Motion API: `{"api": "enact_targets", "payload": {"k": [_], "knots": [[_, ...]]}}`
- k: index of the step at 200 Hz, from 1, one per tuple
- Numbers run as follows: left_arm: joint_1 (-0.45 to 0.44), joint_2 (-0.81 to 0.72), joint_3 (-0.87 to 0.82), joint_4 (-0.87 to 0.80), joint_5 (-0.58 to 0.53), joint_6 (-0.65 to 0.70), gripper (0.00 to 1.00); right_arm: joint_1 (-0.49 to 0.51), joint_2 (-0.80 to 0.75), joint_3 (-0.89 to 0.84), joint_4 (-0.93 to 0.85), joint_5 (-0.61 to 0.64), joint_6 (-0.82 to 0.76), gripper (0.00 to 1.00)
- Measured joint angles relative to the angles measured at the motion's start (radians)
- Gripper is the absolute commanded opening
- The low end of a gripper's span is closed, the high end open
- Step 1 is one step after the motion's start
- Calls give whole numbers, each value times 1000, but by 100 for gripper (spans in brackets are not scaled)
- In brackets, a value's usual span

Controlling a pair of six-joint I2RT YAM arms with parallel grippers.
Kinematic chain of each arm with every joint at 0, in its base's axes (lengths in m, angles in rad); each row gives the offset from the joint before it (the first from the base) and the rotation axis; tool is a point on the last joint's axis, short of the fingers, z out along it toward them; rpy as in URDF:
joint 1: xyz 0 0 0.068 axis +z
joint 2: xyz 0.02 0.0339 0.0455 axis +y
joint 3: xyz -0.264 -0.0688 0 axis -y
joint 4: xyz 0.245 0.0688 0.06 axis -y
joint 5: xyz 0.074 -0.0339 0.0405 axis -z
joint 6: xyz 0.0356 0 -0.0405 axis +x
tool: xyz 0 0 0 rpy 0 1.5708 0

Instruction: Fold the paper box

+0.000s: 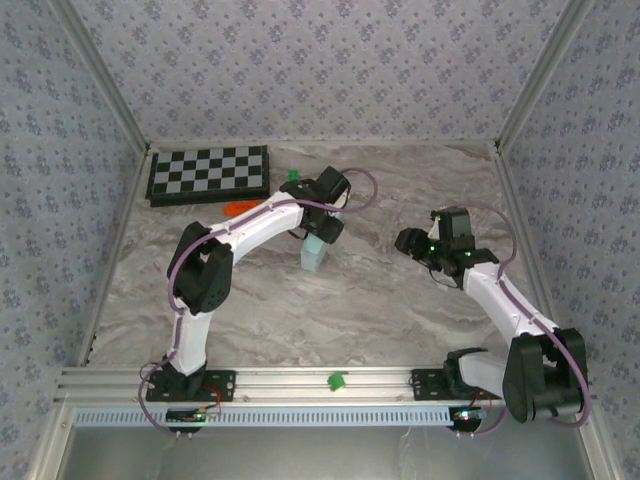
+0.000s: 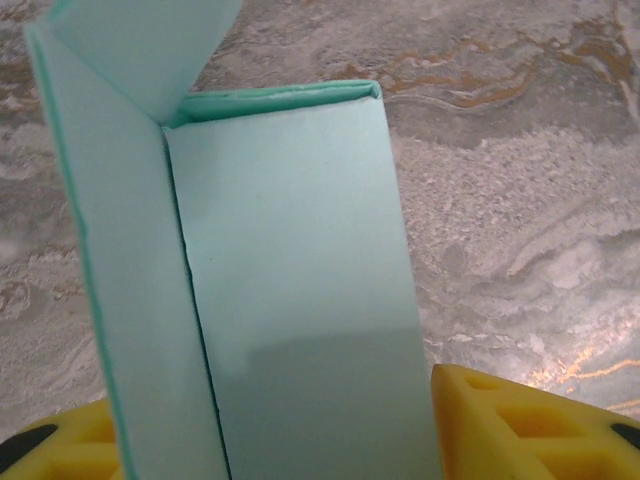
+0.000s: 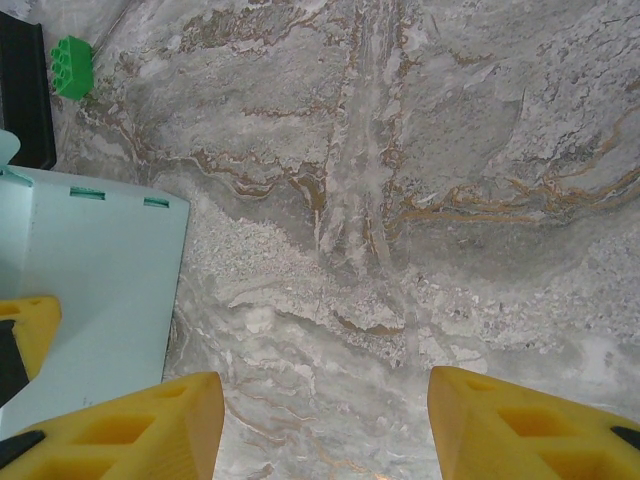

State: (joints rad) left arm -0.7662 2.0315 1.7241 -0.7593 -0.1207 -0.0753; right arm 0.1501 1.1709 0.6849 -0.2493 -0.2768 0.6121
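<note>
**Marble tabletop: paper box (image 1: pixel 314 256) on end between the fingers of the left gripper (image 1: pixel 322 236)**

Grey-veined marble covers the table (image 1: pixel 400 320), which is walled on three sides by flowered wallpaper (image 1: pixel 320 70). Near its middle stands the paper box, made of pale light-blue thin card and partly folded into a slim rectangular sleeve.

From the left wrist two flat panels show, meeting at a sharp crease that runs the whole length. A loose flap angles off the far left corner, and a greener cut edge runs along the far end. From the right wrist a broad side panel shows, with short slots near its upper edge. What lies inside the sleeve cannot be told.

Its long axis runs straight away from the left gripper's fingers (image 2: pixel 520 425). In the top view it stands upright, foot on the marble, directly under that gripper. Both yellow fingers sit against opposite sides of the card, closing on it.

The right gripper (image 3: pixel 325 425) hangs well apart to the right, its fingers spread wide over bare marble. A checkerboard (image 1: pixel 208 173) lies in the far left corner, with a green block (image 1: pixel 293 175) just beside it.
</note>
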Motion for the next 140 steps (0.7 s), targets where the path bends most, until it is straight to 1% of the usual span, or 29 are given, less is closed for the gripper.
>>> {"api": "enact_targets", "payload": {"k": [23,51,98,140], "knots": [[0,0,-12,2,48,82,53,0,0,0,-4,0,0,58],[0,-9,-28,18,110,217,53,0,0,-1,-8,0,0,58],[6,-92,-153,98,195,480,53,0,-12,-11,-14,1,0,58],[64,-108,-169,84,343,675,52,-3,-19,-15,-17,1,0,58]]}}
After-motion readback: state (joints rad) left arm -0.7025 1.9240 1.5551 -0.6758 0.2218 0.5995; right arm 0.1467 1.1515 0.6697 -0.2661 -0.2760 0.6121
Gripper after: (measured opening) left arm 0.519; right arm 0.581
